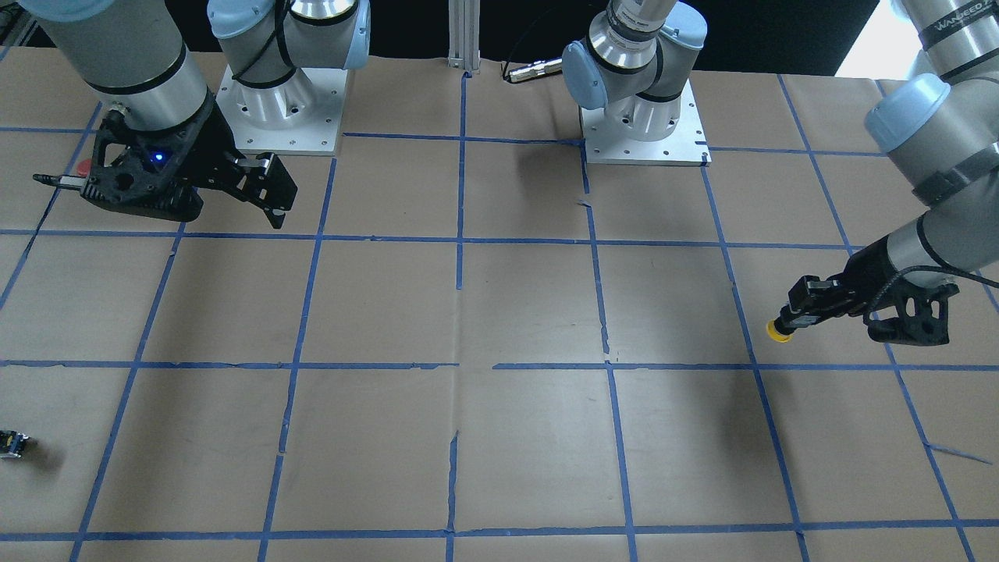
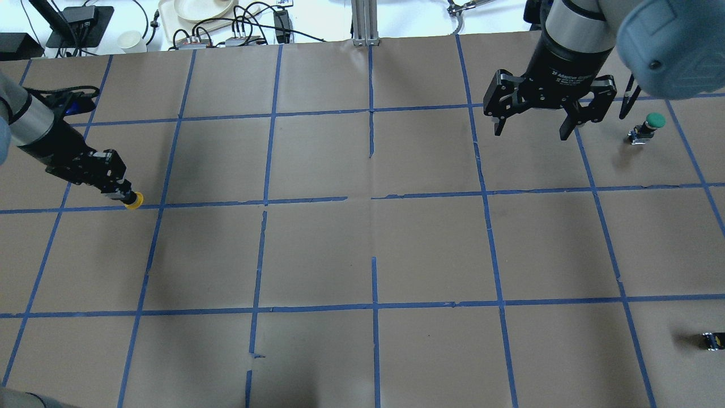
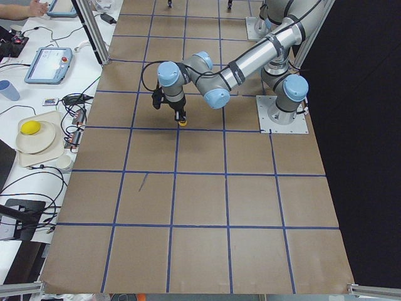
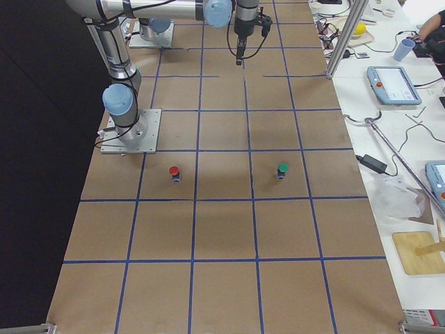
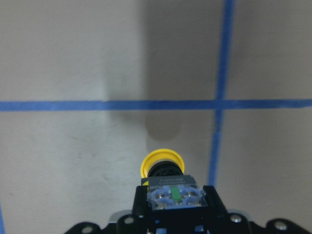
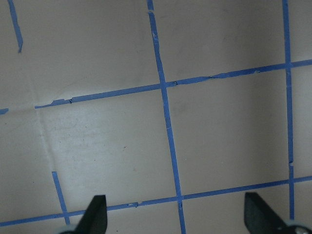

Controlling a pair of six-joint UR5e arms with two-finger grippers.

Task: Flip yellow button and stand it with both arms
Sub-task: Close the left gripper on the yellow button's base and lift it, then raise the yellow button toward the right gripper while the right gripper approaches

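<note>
Yellow button (image 5: 166,179): clamped by its boxy block between the fingers of the left gripper (image 2: 120,191), with the yellow cap sticking out past the fingertips and slanting down toward the table.
Cap: off the paper; its shadow falls apart from it, just beside a blue tape crossing.
Right gripper (image 2: 531,135): jaws spread wide, nothing between them, hanging above the table well apart from the button.
Table (image 2: 374,249): brown paper under a grid of blue tape — torn in places.
Room: side bench (image 2: 323,20) along the table's far edge, with cables (image 2: 249,17) and a plate (image 2: 198,8).
Others: green button (image 2: 645,128) and red button (image 4: 174,172) upright on the right arm's side.
</note>
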